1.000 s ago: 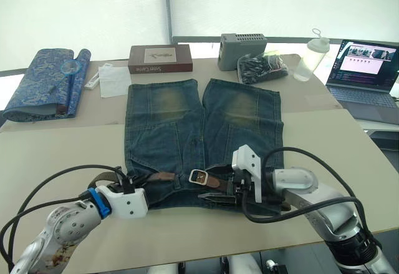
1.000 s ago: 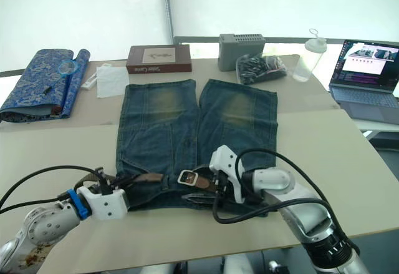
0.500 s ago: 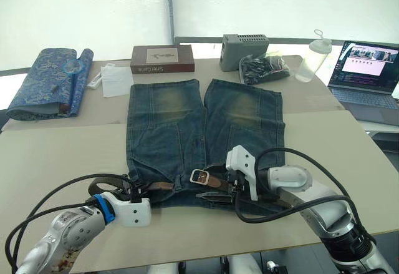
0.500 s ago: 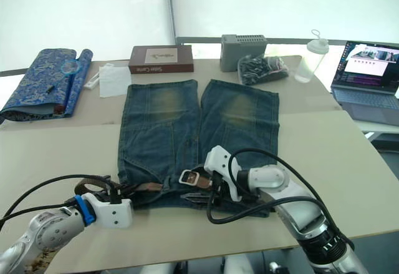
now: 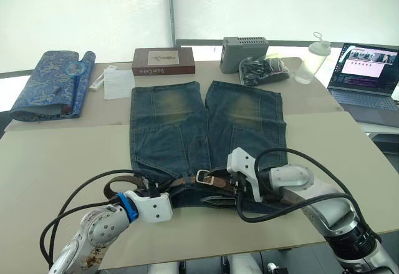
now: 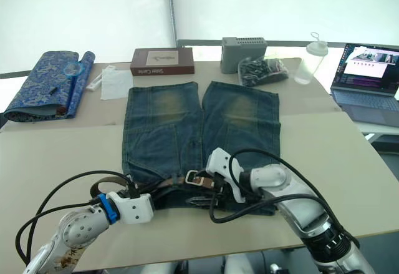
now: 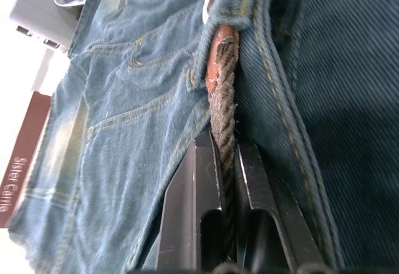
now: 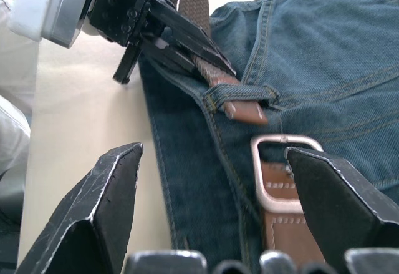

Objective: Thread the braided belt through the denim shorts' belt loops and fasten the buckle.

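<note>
The braided belt lay along the waistband of the denim shorts, at the table edge nearest you. Its brown leather tip had just come out past one of the belt loops, stopping close to the buckle but not yet touching it. A second earlier that tip sat well to the left of the buckle, so your last push closed most of the gap.

Your left gripper was clamped on the braided part just behind that loop, having travelled rightward along the waistband. Your right gripper had its fingers spread wide on either side of the buckle, gripping nothing. Whether the buckle end was pinned under it was hard to tell.

Judging from this, threading was nearly finished and fastening remained.

Beyond the shorts sat a brown box and a laptop.
</note>
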Robot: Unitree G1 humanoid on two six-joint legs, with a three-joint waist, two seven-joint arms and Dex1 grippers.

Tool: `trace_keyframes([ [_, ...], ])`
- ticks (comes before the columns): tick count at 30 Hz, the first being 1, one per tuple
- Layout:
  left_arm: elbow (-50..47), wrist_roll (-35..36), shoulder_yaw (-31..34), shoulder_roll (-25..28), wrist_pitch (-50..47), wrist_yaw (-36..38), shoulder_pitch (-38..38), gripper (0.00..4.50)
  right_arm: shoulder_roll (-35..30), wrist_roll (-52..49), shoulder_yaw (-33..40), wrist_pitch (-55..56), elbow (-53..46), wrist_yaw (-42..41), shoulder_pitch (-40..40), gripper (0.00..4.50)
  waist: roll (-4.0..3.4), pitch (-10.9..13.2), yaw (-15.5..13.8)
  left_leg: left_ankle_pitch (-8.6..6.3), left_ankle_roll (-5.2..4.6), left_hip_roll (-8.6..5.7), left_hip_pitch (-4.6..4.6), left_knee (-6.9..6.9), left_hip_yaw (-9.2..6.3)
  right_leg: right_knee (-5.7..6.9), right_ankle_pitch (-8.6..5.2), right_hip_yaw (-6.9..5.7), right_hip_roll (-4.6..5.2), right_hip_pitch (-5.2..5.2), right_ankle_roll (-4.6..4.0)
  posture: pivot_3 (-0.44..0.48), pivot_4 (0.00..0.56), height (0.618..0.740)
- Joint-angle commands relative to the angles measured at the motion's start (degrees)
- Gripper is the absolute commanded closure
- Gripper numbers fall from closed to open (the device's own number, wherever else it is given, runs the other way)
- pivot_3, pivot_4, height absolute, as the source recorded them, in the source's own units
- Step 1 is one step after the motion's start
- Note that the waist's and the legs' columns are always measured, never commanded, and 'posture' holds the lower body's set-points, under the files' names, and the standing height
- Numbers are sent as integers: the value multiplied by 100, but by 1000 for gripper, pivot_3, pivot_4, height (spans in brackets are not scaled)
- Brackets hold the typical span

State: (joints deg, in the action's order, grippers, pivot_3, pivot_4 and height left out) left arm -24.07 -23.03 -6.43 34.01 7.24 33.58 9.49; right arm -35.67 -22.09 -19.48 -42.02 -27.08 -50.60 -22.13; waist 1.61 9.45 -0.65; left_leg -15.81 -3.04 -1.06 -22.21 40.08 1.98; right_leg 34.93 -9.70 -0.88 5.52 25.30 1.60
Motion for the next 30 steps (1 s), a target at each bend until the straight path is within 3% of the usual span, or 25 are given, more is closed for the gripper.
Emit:
trace_keyframes([
  [1, -145, 84, -100, 6, -9, 54, -62, 4428, 44, 320, -154, 313, 95, 40, -164, 444, 0, 0, -5, 0, 0, 1, 0, -1, 0, 0, -1, 0, -2, 0, -1, 0, 150, 740],
  [8, 103, -12, -303, -73, -59, 16, -334, 4428, 179, 1015, -230, 1139, 426, 184, -400, 444, 0, 0, -7, 0, 0, -6, -2, 4, 0, -1, 0, -1, 1, -4, 2, 0, 150, 740],
  [11, 152, 23, -312, -77, -76, 21, -384, 4500, 145, 1113, -211, 1412, 415, 51, -462, 1034, 0, 0, -4, 0, 0, -4, -1, 1, 0, -1, -1, 0, 0, -1, 1, 0, 150, 740],
  [14, 184, 46, -321, -83, -93, 20, -432, 4500, -38, 1579, -403, 1995, 447, -94, -549, 2168, -1, 1, -12, 0, 0, -2, 0, 1, 0, 0, -1, -2, -3, -3, 1, 0, 150, 740],
  [29, 280, 151, -410, -70, -243, 101, -779, 4500, 254, 2762, -907, 3518, 1366, -335, -915, 2168, -1, 1, 1, 0, 0, -3, 4, 2, 1, 0, -2, -1, -6, -6, 2, 0, 150, 740],
  [30, 276, 151, -410, -68, -246, 104, -788, 4500, 308, 2794, -896, 3579, 1405, -318, -923, 2439, -1, 1, 0, 0, 0, -2, 4, 1, 1, 0, -2, -1, -7, -5, 2, 0, 150, 740],
])
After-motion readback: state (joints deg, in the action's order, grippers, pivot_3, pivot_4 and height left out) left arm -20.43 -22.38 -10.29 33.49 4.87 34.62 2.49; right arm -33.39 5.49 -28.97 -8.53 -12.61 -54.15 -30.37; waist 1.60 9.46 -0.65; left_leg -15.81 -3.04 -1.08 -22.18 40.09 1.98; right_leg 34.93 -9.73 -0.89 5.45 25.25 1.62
